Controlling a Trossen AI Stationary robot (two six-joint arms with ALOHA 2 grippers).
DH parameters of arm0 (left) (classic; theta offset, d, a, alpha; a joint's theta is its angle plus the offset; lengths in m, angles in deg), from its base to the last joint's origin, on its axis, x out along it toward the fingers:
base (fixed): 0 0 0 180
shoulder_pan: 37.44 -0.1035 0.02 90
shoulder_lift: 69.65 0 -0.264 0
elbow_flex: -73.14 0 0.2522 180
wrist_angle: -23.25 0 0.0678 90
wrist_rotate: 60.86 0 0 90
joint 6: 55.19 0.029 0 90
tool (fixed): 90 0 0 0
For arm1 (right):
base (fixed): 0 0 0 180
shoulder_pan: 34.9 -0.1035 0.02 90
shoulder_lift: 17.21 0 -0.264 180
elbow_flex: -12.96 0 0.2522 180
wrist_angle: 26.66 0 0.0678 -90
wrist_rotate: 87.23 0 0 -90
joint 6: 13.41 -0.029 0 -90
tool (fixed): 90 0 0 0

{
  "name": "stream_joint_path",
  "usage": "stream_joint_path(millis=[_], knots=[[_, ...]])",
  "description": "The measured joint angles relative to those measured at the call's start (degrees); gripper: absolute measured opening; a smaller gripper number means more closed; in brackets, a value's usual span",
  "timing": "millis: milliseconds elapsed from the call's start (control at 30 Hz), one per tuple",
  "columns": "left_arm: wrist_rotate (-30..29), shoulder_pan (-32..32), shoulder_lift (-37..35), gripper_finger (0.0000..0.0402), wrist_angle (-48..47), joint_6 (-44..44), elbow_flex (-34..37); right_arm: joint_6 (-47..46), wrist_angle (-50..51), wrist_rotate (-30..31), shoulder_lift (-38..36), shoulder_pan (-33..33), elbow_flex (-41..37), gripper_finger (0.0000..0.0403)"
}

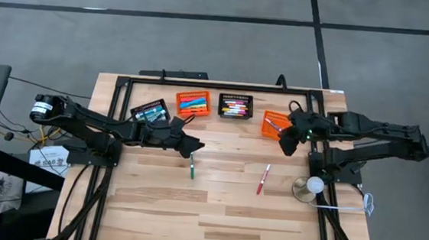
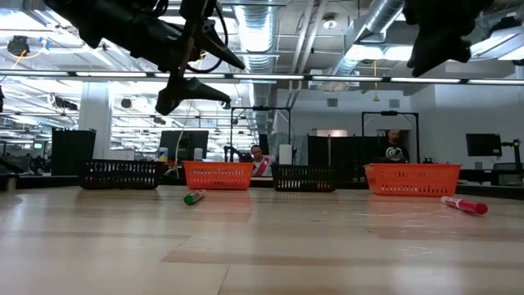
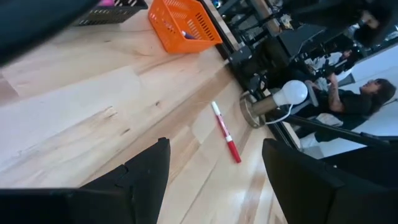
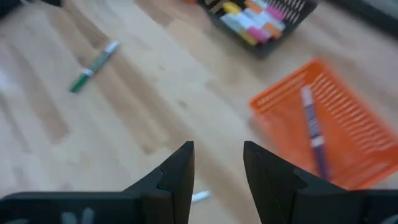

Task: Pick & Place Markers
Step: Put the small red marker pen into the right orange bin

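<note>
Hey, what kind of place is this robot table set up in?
Most likely a robotics lab or open workshop inside an office-style building. The low view shows exposed ceiling ducts and strip lights, monitors on desks behind the wooden table, and a seated person working in the background.

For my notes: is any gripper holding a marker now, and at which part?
Nothing is held. The left gripper and right gripper are both open and empty.

Four mesh baskets [image 1: 193, 103] in row — white-bulb lamp [image 1: 314, 185] at table [image 1: 214, 220] edge.
</note>
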Motion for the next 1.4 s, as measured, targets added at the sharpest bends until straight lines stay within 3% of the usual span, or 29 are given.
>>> stream_joint_path(millis=[200, 433, 600, 800, 1167, 1400], knots=[[-0.2, -0.1, 0.0, 0.0254, -0.1, 3.7, 0.0, -17.1, 0.1, -0.6, 1.0, -10.0, 0.0, 0.0129], [-1.2, -0.2, 0.0, 0.0254, -1.3, 4.6, 0.0, -32.7, 0.1, -4.0, 8.0, -17.5, 0.0, 0.0129], [-1.2, -0.2, 0.0, 0.0254, -1.6, 5.2, 0.0, -38.0, 0.1, -8.7, 13.8, -18.9, 0.0, 0.0129], [-1.2, -0.2, 0.0, 0.0254, -1.6, 8.0, 0.0, -40.3, 0.2, -9.5, 19.6, -19.8, 0.0, 0.0129], [-1.2, -0.1, 0.0, 0.0254, -1.6, 11.2, 0.0, -53.6, 0.3, -10.7, 26.4, -19.6, 0.0, 0.0129], [-1.2, -0.1, 0.0, 0.0254, -1.2, 18.0, 0.0, -61.8, 0.1, -12.6, 30.7, -19.7, 0.0, 0.0129]])
